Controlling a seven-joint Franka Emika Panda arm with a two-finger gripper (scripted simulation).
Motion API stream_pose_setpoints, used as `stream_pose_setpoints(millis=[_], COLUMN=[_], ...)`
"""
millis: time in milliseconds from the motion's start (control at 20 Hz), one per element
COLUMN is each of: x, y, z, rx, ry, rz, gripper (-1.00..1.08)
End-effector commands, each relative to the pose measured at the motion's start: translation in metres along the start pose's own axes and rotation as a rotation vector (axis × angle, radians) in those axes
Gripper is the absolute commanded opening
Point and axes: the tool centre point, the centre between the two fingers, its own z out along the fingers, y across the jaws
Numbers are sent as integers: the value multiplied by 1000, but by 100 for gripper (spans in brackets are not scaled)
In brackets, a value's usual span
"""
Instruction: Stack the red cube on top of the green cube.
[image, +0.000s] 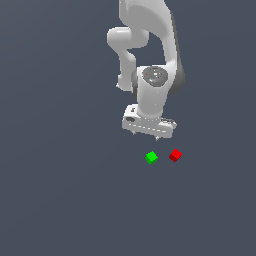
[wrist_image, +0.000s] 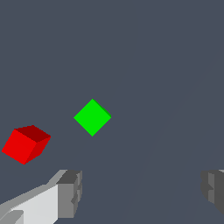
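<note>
white gripper (image: 147, 135) hanging above the grey floor (image: 60, 200), pointed down, jaws spread wide w/ nothing between them. in the wrist view 2 grey fingertips (wrist_image: 70, 192) sit far apart, bare floor in the gap. red cube (image: 175, 155) resting on the floor, at abt 4 o'clock from the gripper in the exterior view, not touching it. green cube (image: 151, 158) just beside the red cube, at its 9 o'clock in the exterior view, small gap between, not touching. both flat on the floor, neither stacked. green cube turned corner-on in the wrist view (wrist_image: 92, 117), red cube (wrist_image: 25, 143) also rotated, top and 2 sides showing. both cubes clear of the fingertips. arm (image: 150, 45) rising out of the exterior view at 12 o'clock.
</note>
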Motion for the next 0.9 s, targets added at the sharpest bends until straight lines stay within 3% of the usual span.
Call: stream_pose_setpoints(millis=[0,850], x=[-5,-19], y=[-12,-102], z=[6,46], rx=[0,0], ry=[2,19], rz=[44,345], gripper=[100,100])
